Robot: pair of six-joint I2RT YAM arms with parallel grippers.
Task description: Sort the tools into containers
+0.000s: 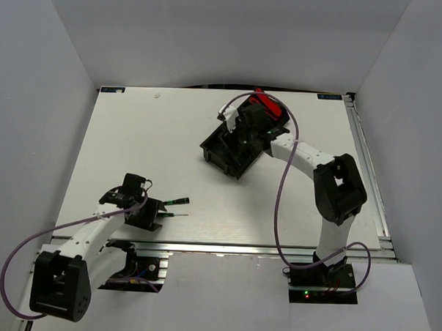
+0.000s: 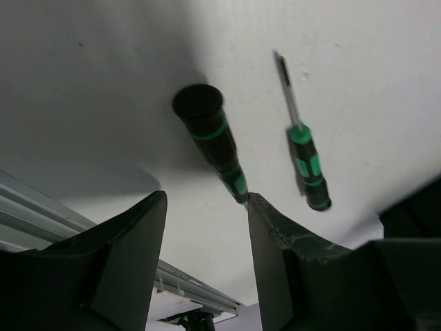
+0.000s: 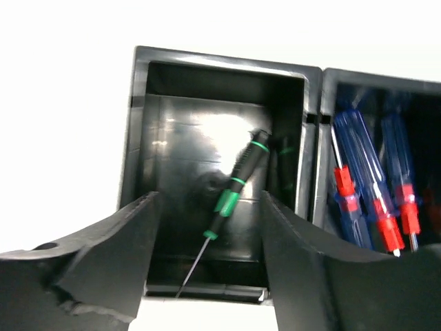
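Note:
The long black tray (image 1: 220, 157) lies slanted at the table's far middle. My right gripper (image 1: 244, 137) hangs open over its near-left compartment (image 3: 158, 138). A black-green screwdriver (image 3: 238, 186) leans inside that compartment, apart from my fingers (image 3: 124, 241). Blue-red screwdrivers (image 3: 372, 186) fill the neighbouring compartment. Red-handled tools (image 1: 266, 106) show at the tray's far end. My left gripper (image 1: 149, 215) is open and low near the table's front left. Two black-green screwdrivers (image 1: 175, 202) lie just beyond it: one (image 2: 210, 138) ends at my right fingertip (image 2: 258, 207), the other (image 2: 306, 162) lies further right.
An aluminium rail (image 2: 62, 207) runs along the table's near edge, close behind the left gripper. White walls close in the table on three sides. A purple cable (image 1: 282, 183) loops beside the right arm.

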